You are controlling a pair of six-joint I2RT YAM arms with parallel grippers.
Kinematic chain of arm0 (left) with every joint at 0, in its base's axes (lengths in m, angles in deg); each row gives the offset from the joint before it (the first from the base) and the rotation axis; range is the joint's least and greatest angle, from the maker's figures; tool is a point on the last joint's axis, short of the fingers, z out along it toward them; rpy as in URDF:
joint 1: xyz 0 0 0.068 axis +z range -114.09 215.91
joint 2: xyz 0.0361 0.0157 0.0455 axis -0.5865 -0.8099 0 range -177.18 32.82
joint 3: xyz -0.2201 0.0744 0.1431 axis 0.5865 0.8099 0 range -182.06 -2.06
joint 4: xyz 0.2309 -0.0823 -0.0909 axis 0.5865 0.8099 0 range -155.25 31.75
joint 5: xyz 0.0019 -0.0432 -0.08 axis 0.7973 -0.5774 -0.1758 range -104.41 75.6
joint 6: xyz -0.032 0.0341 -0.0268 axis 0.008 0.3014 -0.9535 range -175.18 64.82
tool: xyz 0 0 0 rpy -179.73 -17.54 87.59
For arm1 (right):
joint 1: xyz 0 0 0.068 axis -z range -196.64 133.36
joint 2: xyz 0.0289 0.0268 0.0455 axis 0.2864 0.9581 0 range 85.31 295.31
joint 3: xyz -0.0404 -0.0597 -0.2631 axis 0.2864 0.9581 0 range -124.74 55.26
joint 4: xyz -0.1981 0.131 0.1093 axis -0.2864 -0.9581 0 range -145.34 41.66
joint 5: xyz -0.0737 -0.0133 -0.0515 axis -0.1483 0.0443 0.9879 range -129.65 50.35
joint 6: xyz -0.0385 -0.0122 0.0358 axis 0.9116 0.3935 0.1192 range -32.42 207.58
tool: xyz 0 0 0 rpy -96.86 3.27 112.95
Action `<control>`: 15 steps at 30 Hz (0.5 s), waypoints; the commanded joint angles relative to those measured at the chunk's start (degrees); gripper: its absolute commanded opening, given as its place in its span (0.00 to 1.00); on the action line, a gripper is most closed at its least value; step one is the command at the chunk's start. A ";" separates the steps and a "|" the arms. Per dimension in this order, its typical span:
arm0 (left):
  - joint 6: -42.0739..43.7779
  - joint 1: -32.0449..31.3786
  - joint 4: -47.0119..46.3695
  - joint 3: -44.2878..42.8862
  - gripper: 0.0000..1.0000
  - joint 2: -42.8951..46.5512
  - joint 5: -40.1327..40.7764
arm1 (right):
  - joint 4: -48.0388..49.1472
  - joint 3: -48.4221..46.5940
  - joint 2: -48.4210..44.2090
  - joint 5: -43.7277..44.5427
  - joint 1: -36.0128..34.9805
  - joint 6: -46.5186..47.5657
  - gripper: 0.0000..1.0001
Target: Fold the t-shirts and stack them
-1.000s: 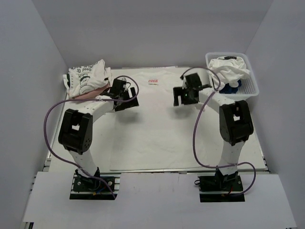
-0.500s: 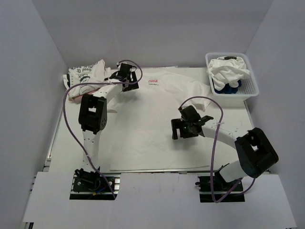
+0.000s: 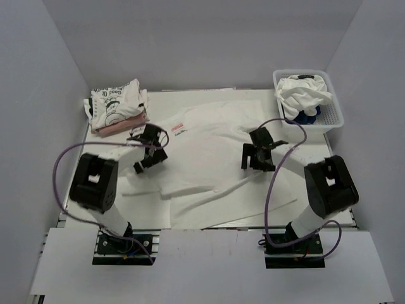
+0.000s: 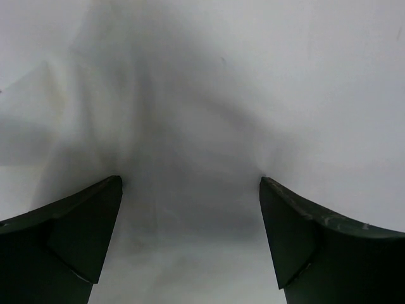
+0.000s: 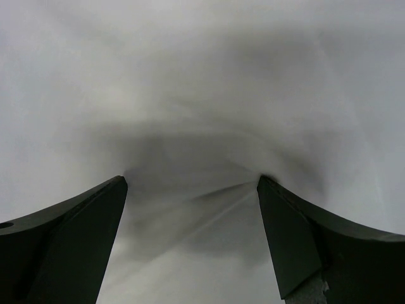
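Bright, even, diffuse light fills the top view without glare, so the spread white t-shirt (image 3: 209,164) nearly melts into the pale desk (image 3: 202,98), and only faint grey creases and soft shadows along its folds set it apart. In both wrist views that t-shirt's cloth is soft and out of focus. A broad dim shadow pools on it between the left fingers (image 4: 63,240) and between the right fingers (image 5: 63,247), themselves dark, sharp-edged silhouettes.
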 commanded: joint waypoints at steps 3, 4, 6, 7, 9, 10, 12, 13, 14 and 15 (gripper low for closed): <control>-9.90 -4.31 7.09 27.89 1.00 22.07 -22.18 | -5.05 -8.37 14.09 3.85 8.58 3.20 0.90; -9.90 -5.01 7.09 30.00 1.00 30.21 -24.38 | -7.49 -15.62 15.93 3.50 9.82 3.63 0.90; -9.90 -6.68 8.48 32.48 1.00 37.55 -30.37 | -6.56 -21.54 20.86 3.33 10.70 6.80 0.90; -8.34 -7.39 8.49 32.48 1.00 40.72 -33.60 | -5.25 -25.93 23.40 0.88 11.06 7.41 0.90; -4.83 -8.35 9.46 29.86 1.00 47.67 -35.47 | -1.83 -31.49 24.65 -1.06 10.80 11.72 0.90; -3.07 -9.14 9.46 28.63 1.00 48.91 -36.17 | -1.81 -35.34 26.22 -4.03 10.62 12.60 0.90; -2.52 -9.76 8.94 25.11 1.00 49.80 -34.00 | -3.38 -41.51 27.03 -5.64 10.01 15.67 0.90; -0.87 -9.77 7.80 23.10 1.00 48.76 -31.72 | -4.17 -43.96 24.85 -5.82 9.05 17.94 0.90; -0.07 -9.77 6.57 21.86 1.00 47.18 -30.83 | -4.00 -43.73 23.96 -5.30 8.52 18.40 0.90; 1.07 -9.77 2.99 20.45 1.00 42.81 -29.86 | -3.31 -43.46 22.73 -4.94 8.08 18.67 0.90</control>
